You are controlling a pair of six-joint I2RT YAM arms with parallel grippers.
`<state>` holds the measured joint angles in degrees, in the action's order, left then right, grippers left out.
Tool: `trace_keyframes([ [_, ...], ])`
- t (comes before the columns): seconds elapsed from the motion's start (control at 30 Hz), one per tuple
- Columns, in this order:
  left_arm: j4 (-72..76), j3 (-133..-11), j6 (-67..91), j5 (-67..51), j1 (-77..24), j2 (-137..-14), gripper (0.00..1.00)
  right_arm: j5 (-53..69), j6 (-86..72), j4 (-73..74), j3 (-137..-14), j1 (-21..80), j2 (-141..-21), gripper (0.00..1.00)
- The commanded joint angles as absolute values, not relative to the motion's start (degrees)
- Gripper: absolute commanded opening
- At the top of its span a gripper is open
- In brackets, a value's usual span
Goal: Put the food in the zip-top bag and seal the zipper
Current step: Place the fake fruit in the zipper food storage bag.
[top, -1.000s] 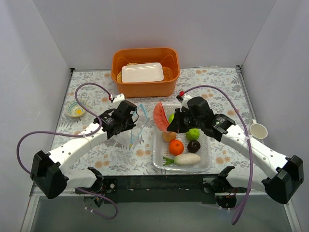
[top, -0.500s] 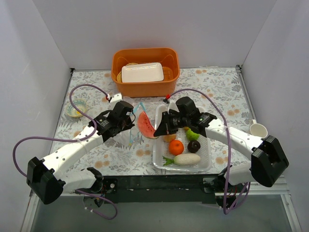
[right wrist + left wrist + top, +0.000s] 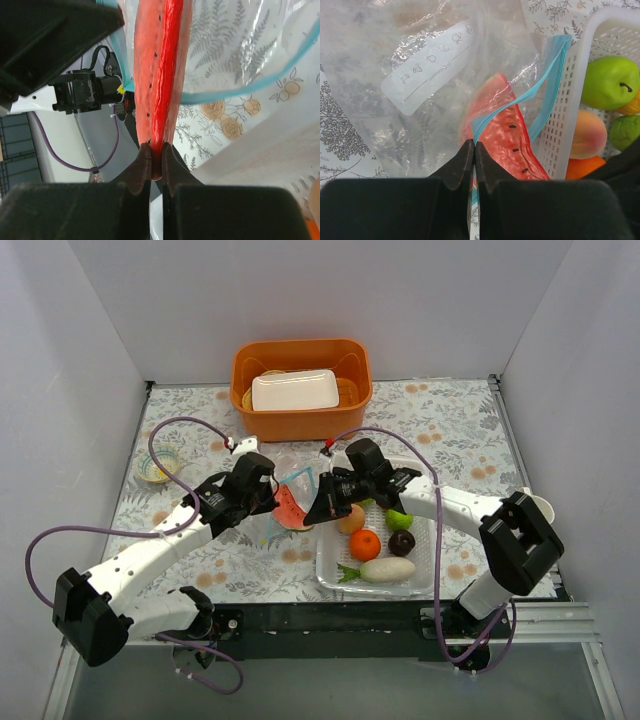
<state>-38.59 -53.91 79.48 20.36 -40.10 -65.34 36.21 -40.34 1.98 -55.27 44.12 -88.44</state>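
The clear zip-top bag (image 3: pixel 290 490) is held up between the arms; its white label (image 3: pixel 427 67) and blue-teal zipper strip (image 3: pixel 545 85) show in the left wrist view. My left gripper (image 3: pixel 474 146) is shut on the bag's mouth edge. My right gripper (image 3: pixel 156 150) is shut on the red watermelon slice (image 3: pixel 159 70), which is partly inside the bag's mouth (image 3: pixel 290 510). The rest of the food lies in the white mesh basket (image 3: pixel 428 580): green apples (image 3: pixel 400 519), peach (image 3: pixel 351 521), orange (image 3: pixel 365 544), dark purple fruit (image 3: pixel 402 543), white radish (image 3: pixel 385 569).
An orange tub (image 3: pixel 300 390) holding a white tray stands at the back centre. A small bowl (image 3: pixel 158 467) sits at the left. A white cup (image 3: pixel 535 508) sits at the right edge. The table has a floral cloth.
My right gripper has carried the watermelon slice leftward from over the basket to the bag's mouth. My left gripper has kept hold of the bag and stayed almost where it was.
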Motion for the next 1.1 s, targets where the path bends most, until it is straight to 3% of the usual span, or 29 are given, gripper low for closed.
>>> trace_keyframes([
  [0.0, -36.12, -52.74, 76.47, 15.66, -40.25, -60.74, 0.0, 40.34, -39.99, 1.41, -60.98, 44.47, -91.49, 0.01],
  [0.53, -40.08, -53.0, 87.63, 11.6, -40.25, -59.85, 0.0, 38.06, -42.81, -0.01, -75.3, 45.79, -103.08, 0.01],
  [0.73, -40.6, -55.54, 86.84, 12.65, -40.25, -59.5, 0.0, 36.39, -37.98, 9.13, -81.12, 47.72, -108.01, 0.04],
  [1.07, -41.66, -58.54, 87.19, 17.66, -40.25, -56.34, 0.0, 39.64, -36.74, 5.45, -81.38, 49.13, -110.13, 0.14],
])
